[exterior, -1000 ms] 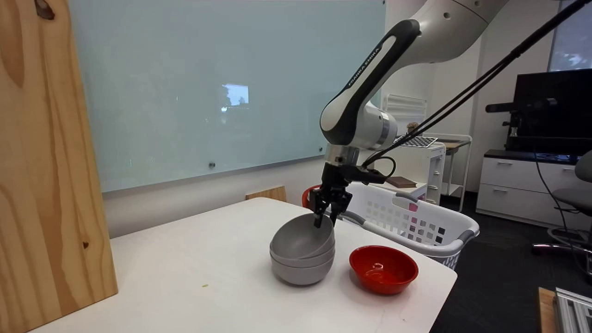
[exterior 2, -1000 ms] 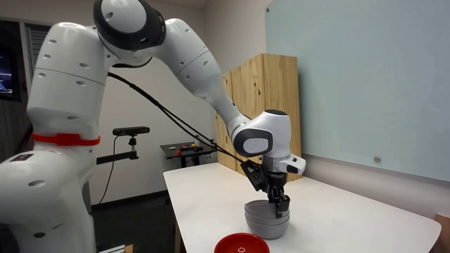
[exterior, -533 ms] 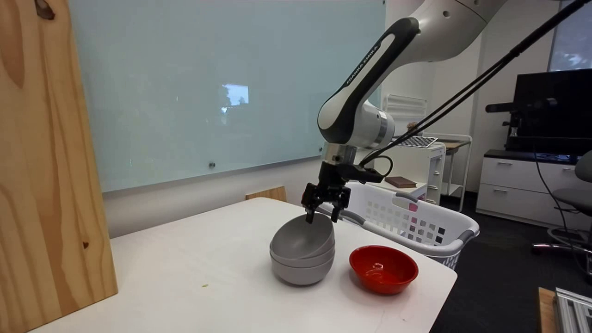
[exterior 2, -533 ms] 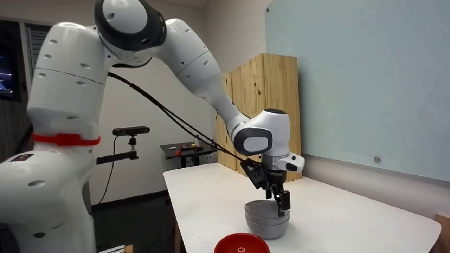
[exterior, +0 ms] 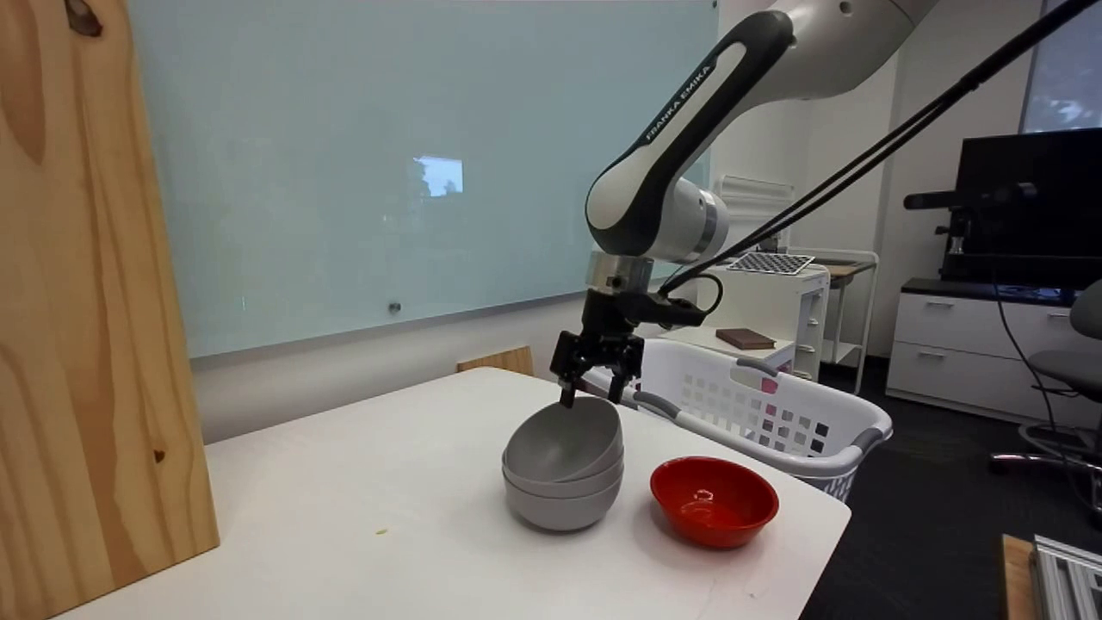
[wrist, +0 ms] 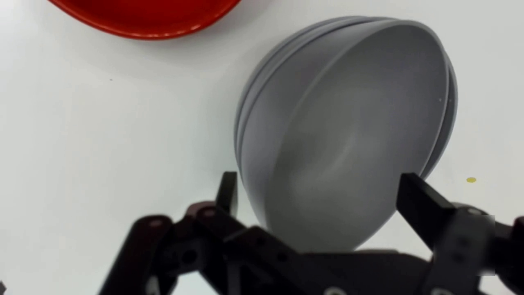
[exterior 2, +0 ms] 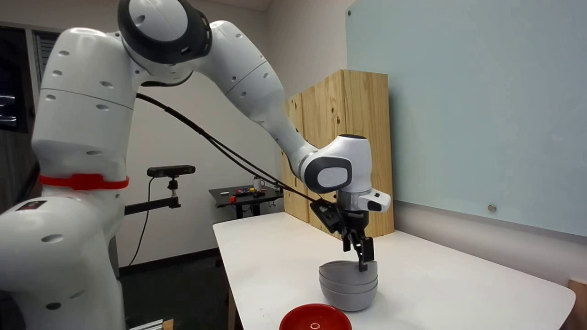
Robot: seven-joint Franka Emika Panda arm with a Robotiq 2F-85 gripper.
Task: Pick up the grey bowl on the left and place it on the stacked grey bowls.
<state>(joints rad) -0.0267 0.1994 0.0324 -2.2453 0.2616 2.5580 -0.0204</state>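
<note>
The grey bowl (exterior: pixel 561 443) rests tilted inside the top of the stacked grey bowls (exterior: pixel 564 513), its rim raised on one side, and both exterior views show this. Seen from the wrist, the grey bowl (wrist: pixel 360 123) leans within the layered rims of the stacked grey bowls (wrist: pixel 452 102). My gripper (exterior: pixel 591 397) is open just above the raised rim, fingers spread to either side of it. Nothing is held; in the wrist view a wide gap lies between the fingertips (wrist: pixel 228 186). Whether a finger still touches the rim, I cannot tell.
A glossy red bowl (exterior: pixel 715 504) stands beside the stack on the white table (exterior: pixel 344 499). Beyond the table edge is a white slotted basket (exterior: pixel 749 409). A tall wooden cabinet (exterior 2: pixel 344 137) and a glass board (exterior 2: pixel 472 114) border the table.
The fingers have spread apart and let go of the grey bowl's rim. My gripper has risen, shifting slightly left in both exterior views. The bowl has stayed tilted on the stack.
</note>
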